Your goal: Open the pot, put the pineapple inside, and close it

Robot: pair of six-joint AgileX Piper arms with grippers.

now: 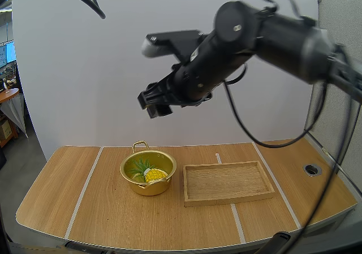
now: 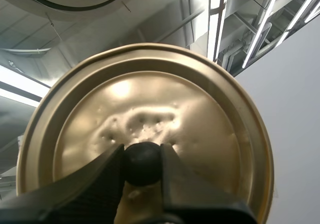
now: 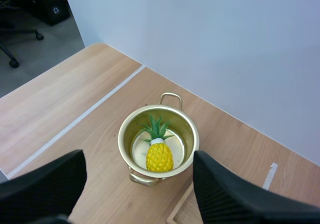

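Pineapple [image 1: 155,175] lies inside the open pot [image 1: 148,188] on the table [image 1: 107,214], just beside the wooden tray [image 1: 229,199], so loading looks done and closing is the step in hand. My left gripper [image 2: 142,156] is clamped on the black knob [image 2: 142,168] of the lid [image 2: 150,94], while my right gripper [image 1: 154,102] hangs high above the pot with fingers [image 3: 45,189] spread wide and empty. Next the lid needs carrying over the rim and lowering level, though where it sits relative to the pot I cannot tell.

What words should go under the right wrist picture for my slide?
Right gripper open above the uncovered gold pot with the pineapple inside.
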